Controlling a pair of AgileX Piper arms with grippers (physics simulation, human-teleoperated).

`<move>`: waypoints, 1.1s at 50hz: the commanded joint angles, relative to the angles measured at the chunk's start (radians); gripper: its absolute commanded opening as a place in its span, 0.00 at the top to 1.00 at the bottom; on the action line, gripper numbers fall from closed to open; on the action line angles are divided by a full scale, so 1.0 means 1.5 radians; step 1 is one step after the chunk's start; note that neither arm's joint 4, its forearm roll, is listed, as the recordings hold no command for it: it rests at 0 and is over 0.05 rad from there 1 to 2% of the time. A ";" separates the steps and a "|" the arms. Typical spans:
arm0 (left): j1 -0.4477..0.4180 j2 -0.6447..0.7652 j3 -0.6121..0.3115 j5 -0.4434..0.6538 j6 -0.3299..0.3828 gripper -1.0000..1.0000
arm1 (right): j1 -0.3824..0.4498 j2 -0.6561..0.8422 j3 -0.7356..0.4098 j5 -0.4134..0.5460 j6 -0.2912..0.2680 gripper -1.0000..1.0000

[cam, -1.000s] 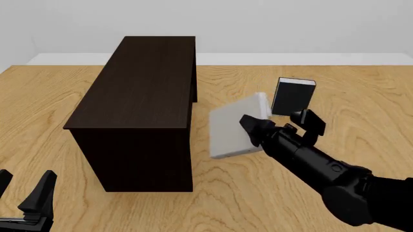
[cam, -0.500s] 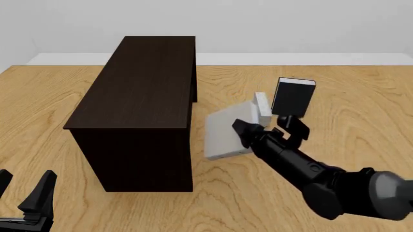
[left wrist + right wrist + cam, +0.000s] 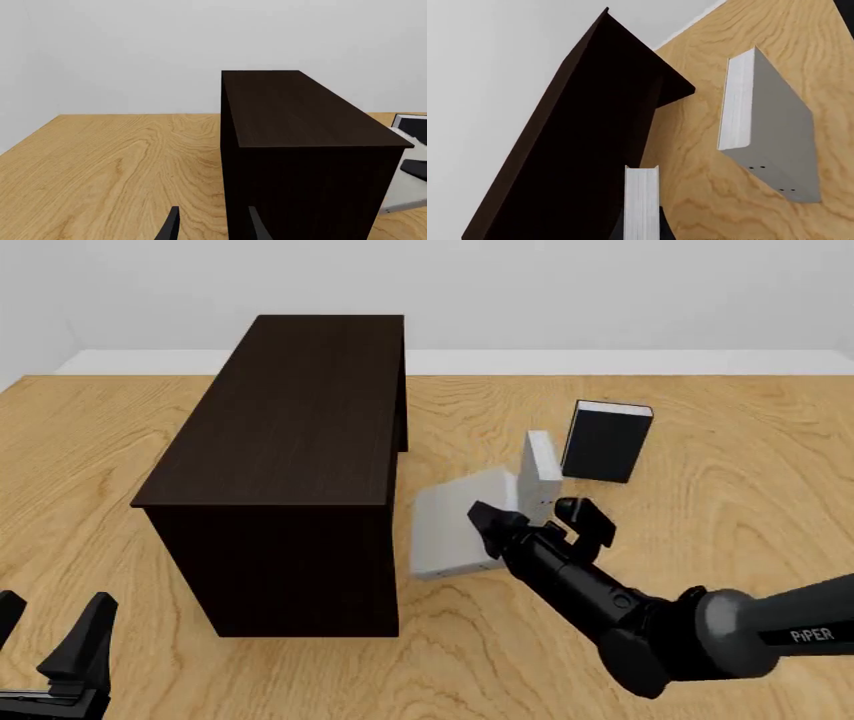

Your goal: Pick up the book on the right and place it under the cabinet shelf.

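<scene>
**Tight on the cabinet's right, open on its left**

The cabinet shelf (image 3: 287,455) blocks the table's (image 3: 747,520) left-centre, running near to far. Just right of it, the held book (image 3: 454,525) nearly fills the gap to the cabinet's right side. Right of that stand an upright grey book (image 3: 541,472) and, a little farther right, a black book (image 3: 607,442), with only narrow lanes between them. Far-right tabletop lies open, as does the tabletop left of the cabinet, where the left gripper (image 3: 54,650) sits at the near edge.
</scene>
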 commanded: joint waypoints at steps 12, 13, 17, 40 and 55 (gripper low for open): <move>0.000 0.000 0.000 0.000 0.000 0.00 | 0.016 0.091 -0.002 -0.102 0.054 1.00; 0.000 0.000 0.000 0.000 0.000 0.00 | 0.016 0.095 -0.002 -0.105 0.055 1.00; 0.000 0.000 0.000 0.000 0.000 0.00 | 0.014 0.112 -0.002 -0.118 0.058 1.00; 0.000 0.000 0.000 0.000 0.000 0.00 | -0.001 0.171 0.000 -0.150 0.062 1.00; 0.000 0.000 0.000 0.000 0.000 0.00 | -0.006 0.201 -0.002 -0.159 0.059 0.00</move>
